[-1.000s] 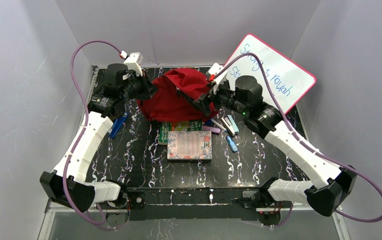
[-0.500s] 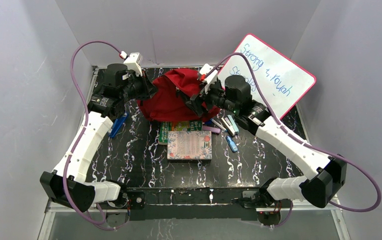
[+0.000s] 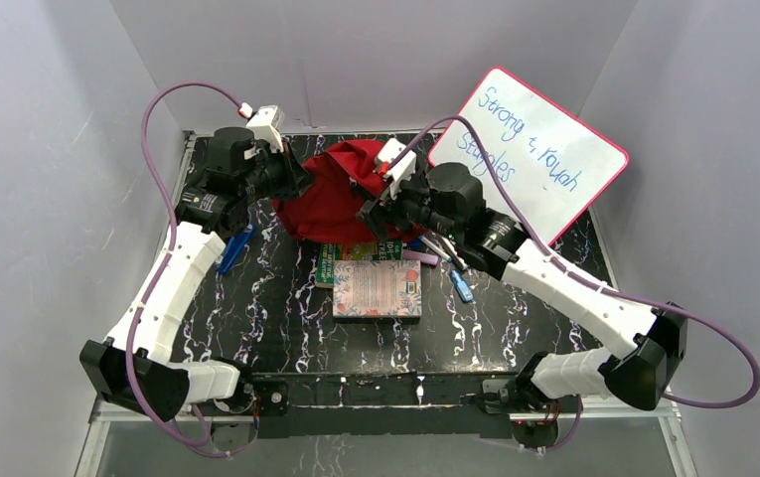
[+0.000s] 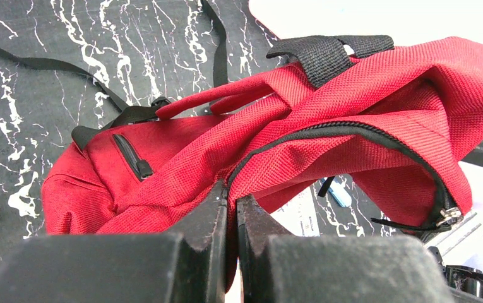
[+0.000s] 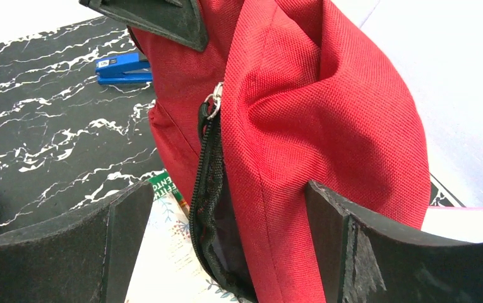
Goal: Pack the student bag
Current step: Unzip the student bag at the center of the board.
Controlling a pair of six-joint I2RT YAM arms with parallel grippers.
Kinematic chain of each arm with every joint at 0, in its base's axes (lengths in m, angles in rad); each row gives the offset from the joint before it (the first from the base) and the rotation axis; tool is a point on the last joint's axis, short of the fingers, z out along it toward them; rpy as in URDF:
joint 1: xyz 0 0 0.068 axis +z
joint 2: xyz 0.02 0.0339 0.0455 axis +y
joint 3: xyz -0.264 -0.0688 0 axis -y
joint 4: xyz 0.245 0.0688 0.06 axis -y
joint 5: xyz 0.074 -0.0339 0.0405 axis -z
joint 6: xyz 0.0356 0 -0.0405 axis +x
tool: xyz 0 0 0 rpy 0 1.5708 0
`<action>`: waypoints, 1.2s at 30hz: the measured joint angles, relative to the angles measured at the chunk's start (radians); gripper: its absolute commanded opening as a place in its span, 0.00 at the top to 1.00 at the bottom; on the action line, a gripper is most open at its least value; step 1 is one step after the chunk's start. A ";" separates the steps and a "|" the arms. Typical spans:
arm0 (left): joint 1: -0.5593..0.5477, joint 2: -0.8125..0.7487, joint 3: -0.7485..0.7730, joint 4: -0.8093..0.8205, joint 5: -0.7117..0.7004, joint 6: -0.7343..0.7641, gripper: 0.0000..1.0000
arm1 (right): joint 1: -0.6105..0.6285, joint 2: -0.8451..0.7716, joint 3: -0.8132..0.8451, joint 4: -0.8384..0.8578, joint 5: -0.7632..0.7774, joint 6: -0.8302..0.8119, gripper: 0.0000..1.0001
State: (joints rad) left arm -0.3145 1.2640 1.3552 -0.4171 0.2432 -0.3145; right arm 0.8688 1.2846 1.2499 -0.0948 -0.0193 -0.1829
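The student bag (image 3: 331,199), a soft red backpack, is bunched up at the back of the table. My left gripper (image 3: 296,179) is shut on its red fabric right beside the dark zipper, which shows in the left wrist view (image 4: 232,196). My right gripper (image 3: 374,204) is open at the bag's right side. In the right wrist view the bag's (image 5: 327,113) zipper edge and grey-lined opening lie between the wide fingers of the right gripper (image 5: 226,192), and a silver zipper pull (image 5: 213,101) hangs above them.
A floral book (image 3: 378,288) lies in front of the bag on a green book (image 3: 356,250). Pens and small items (image 3: 450,248) are scattered to the right. A blue stapler (image 3: 234,248) lies left of the bag. A whiteboard (image 3: 539,149) leans at the back right.
My right arm has swung left along the bag, and its gripper has spread a little wider around the zipper edge. The left gripper has kept its hold and place.
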 measured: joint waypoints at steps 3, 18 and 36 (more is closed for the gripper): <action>0.000 0.000 -0.001 0.000 0.000 0.000 1.00 | 0.030 0.000 0.002 -0.001 0.054 -0.005 0.02; 0.000 -0.003 -0.007 0.000 -0.002 0.000 1.00 | 0.055 0.059 0.005 0.050 0.360 -0.141 0.41; 0.000 -0.010 0.019 0.003 -0.061 -0.085 0.38 | 0.054 0.122 0.037 0.111 0.250 -0.067 1.00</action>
State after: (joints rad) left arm -0.3149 1.2537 1.3743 -0.4145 0.1825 -0.3992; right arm 0.9226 1.4067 1.2865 0.0166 0.2306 -0.2497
